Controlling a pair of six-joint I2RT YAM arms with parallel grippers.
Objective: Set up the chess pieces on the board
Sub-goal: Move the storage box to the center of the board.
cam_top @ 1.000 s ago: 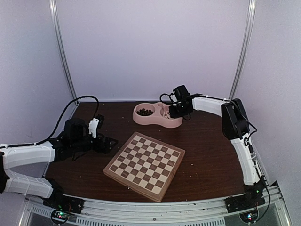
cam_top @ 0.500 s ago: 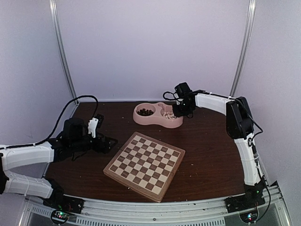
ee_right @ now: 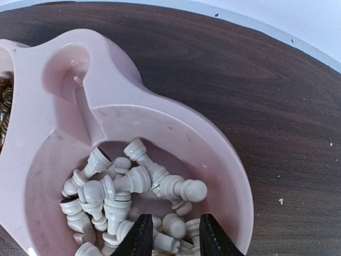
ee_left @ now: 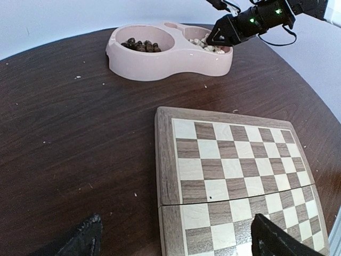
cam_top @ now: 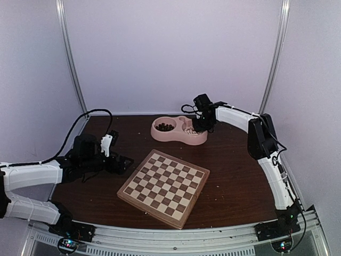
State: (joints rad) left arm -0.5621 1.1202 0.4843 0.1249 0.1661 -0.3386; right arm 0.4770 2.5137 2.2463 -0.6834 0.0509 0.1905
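While we are hovering over chess pieces (ee_right: pixel 133 181) in the pink bowl (ee_right: pixel 176 114), our right gripper (ee_right: pixel 173 237) is gaping slightly, empty. Our left gripper (ee_left: pixel 176 240) is gaping wide.

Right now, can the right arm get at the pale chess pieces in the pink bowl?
Probably yes. The right arm's tool, slightly open, hangs just above the pile of pale chess pieces in the pink bowl. Nothing lies between them, and the bowl has no lid.

Pale lilac walls (cam_top: pixel 170 53) with two slanting metal rails (cam_top: pixel 70 58) stand behind a dark wooden table (cam_top: pixel 229 176).
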